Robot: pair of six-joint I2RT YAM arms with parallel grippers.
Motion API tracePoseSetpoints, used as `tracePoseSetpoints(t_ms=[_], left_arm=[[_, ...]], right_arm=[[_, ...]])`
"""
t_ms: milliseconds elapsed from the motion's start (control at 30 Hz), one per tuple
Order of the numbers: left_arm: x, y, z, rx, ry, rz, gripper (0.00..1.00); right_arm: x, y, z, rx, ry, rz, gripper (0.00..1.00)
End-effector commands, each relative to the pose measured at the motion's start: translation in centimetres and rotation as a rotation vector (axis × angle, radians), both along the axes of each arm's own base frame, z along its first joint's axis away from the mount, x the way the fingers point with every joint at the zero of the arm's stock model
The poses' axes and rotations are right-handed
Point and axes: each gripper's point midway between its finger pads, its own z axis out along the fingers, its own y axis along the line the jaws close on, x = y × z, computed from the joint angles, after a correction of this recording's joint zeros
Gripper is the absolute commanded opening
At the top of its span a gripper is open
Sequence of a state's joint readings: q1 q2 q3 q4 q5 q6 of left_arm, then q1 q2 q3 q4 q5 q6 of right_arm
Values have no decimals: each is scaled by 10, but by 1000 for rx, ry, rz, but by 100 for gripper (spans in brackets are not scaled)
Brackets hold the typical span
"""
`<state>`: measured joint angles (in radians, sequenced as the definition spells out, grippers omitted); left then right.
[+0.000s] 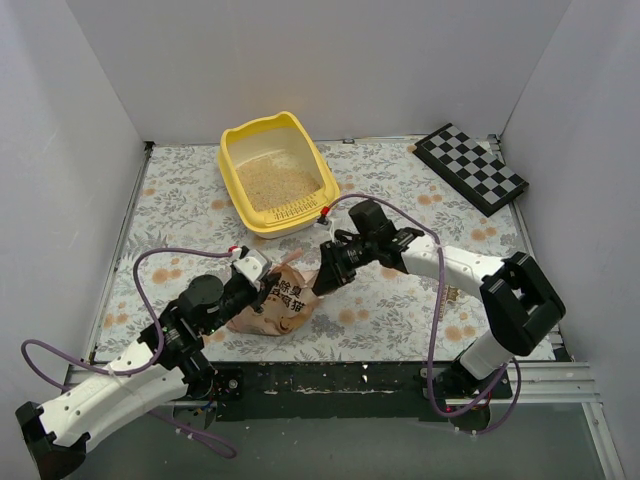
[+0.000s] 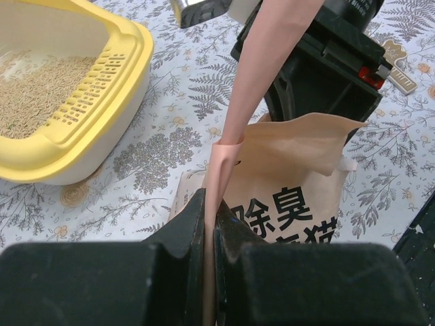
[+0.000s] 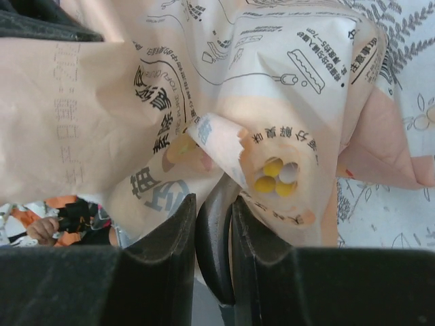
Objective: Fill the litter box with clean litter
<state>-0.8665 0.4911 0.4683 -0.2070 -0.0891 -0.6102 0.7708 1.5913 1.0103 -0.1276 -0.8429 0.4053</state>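
Left gripper (image 2: 210, 224): my jaws were pinched tight on the pink folded edge of the bag (image 2: 292, 173), which rose between them as a taut strip.
Right gripper (image 3: 214, 204): my fingers stood narrow, closed on a dark curved piece (image 3: 213, 248) that I could not identify. Crumpled printed bag paper filled the view just beyond the tips.
Bag: it lay crumpled on the table (image 1: 385, 310) between my two grippers, near the front edge, with black printed characters facing up.
Litter box (image 1: 288, 214): it sat on the table beyond the bag, toward the back wall, with its slotted ledge at the end nearest me. It was apart from both grippers.
Clean litter (image 1: 278, 183): pale beige granules covered the floor of the litter box in a shallow layer, and the walls above were bare.
Checkered board (image 1: 470, 167): it rested at the far right corner, well apart from box and bag.
Arm placement: my left arm reached in from the lower left and my right arm from the right, so the grippers faced each other across the bag's top.
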Motion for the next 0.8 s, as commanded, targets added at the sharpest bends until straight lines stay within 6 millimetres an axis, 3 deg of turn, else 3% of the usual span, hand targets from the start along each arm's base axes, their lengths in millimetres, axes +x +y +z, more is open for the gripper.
tracePoseSetpoints(t_ms=[0,600,767], left_arm=[[0,-10,13,-57,-24,-28,0],[-1,-14,3,-42,-17,-54,0],[-14,-20,12,-71,-78,-141,0]], right_arm=[[-24,-9,78,290,0,134,1],[-25,-58,106,387,-25,10,1],[-22,-77,108,396,-31,-51,1]])
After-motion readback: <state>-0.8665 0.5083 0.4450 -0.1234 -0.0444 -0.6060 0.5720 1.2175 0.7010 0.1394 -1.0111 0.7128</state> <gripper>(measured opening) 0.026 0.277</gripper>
